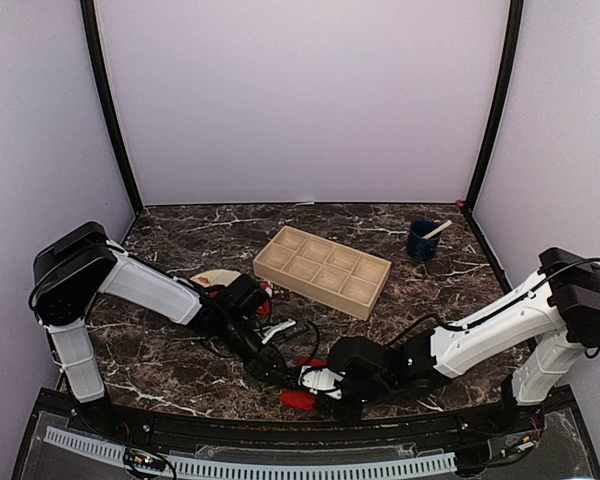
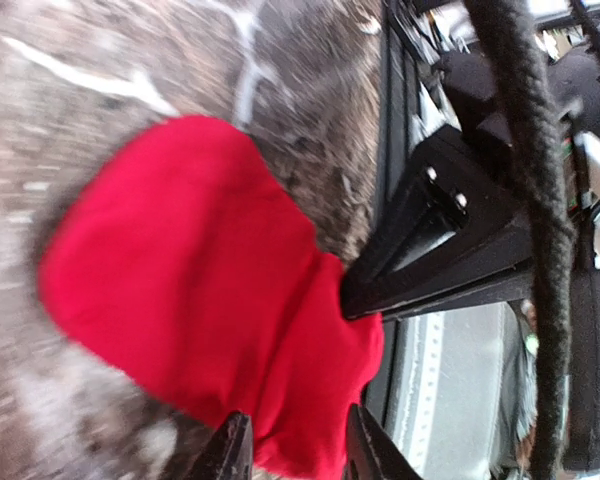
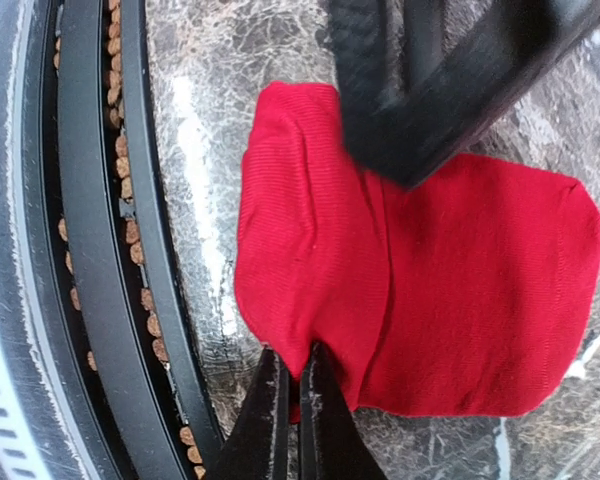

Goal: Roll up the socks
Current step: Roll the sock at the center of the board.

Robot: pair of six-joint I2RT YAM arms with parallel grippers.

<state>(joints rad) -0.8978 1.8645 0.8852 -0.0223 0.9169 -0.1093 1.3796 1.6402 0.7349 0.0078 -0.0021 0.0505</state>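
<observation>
A red sock (image 1: 298, 400) lies flat on the dark marble table (image 1: 180, 370), close to its near edge. In the right wrist view the sock (image 3: 460, 300) is a folded red patch, and my right gripper (image 3: 298, 385) is shut on its near edge. In the left wrist view my left gripper (image 2: 298, 450) stands open, one fingertip (image 2: 230, 450) on either side of the sock's (image 2: 180, 260) narrow end. The right gripper's black fingers (image 2: 430, 250) pinch the sock's edge from the side. From above, the left gripper (image 1: 280, 372) and right gripper (image 1: 305, 382) meet over the sock. Another red patch (image 1: 265, 306) shows beside the left arm.
A beige plate (image 1: 212, 277) lies half under the left arm. A wooden compartment tray (image 1: 323, 268) sits mid-table, and a blue cup (image 1: 423, 240) with a stick stands at the back right. A black rail (image 3: 90, 250) runs along the near edge, right beside the sock.
</observation>
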